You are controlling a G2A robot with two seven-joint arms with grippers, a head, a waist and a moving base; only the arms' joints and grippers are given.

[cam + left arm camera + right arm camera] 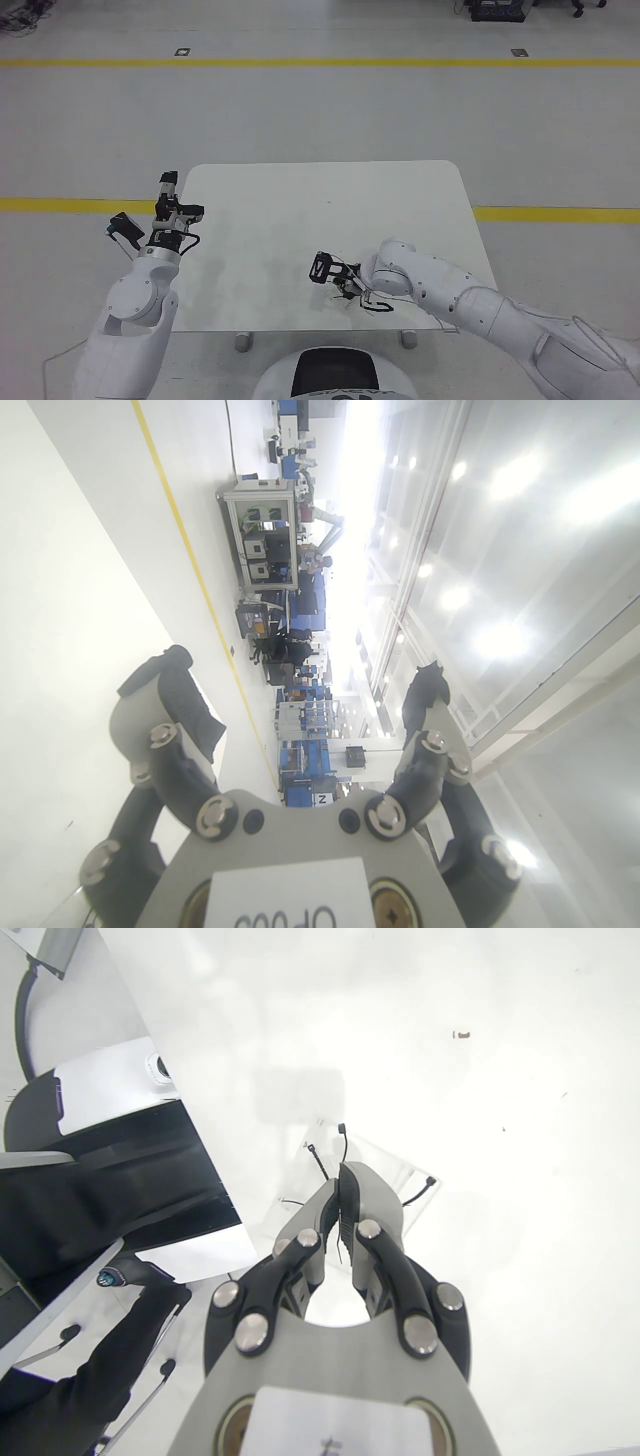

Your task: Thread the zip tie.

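inside my right pincer [340, 1176] i am pinching a zip tie [345, 1143], head just beyond; next my wide-open left pincer [302, 665] likely must catch its tail.

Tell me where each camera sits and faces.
Top view: overhead, looking down at the table; left arm and right arm show.
Left wrist view: on the left wrist, facing across the room; the open left gripper shows.
Right wrist view: on the right wrist, facing down at the table; the right gripper pinches a zip tie.
Shared: table and right gripper, in top and right wrist views.
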